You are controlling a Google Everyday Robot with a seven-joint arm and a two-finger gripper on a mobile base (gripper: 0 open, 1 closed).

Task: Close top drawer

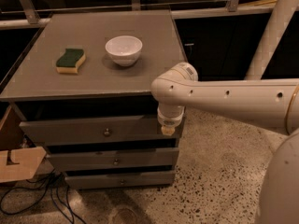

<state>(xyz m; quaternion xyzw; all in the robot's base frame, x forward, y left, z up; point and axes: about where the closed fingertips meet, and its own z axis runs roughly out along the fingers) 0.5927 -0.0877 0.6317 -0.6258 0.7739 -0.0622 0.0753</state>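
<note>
The top drawer (84, 130) is a wide grey wooden drawer with a small round metal knob (107, 132) at its centre. It stands slightly pulled out under the cabinet top, with a dark gap above its front. My gripper (167, 129) hangs from the white arm and points down against the right end of the drawer front. Two lower grey drawers (112, 160) sit below it.
A white bowl (123, 49) and a green-and-yellow sponge (70, 60) rest on the grey cabinet top (93, 78). A cardboard box (16, 162) and black cables (32, 197) lie at the left on the speckled floor. A white post (275, 27) stands at the right.
</note>
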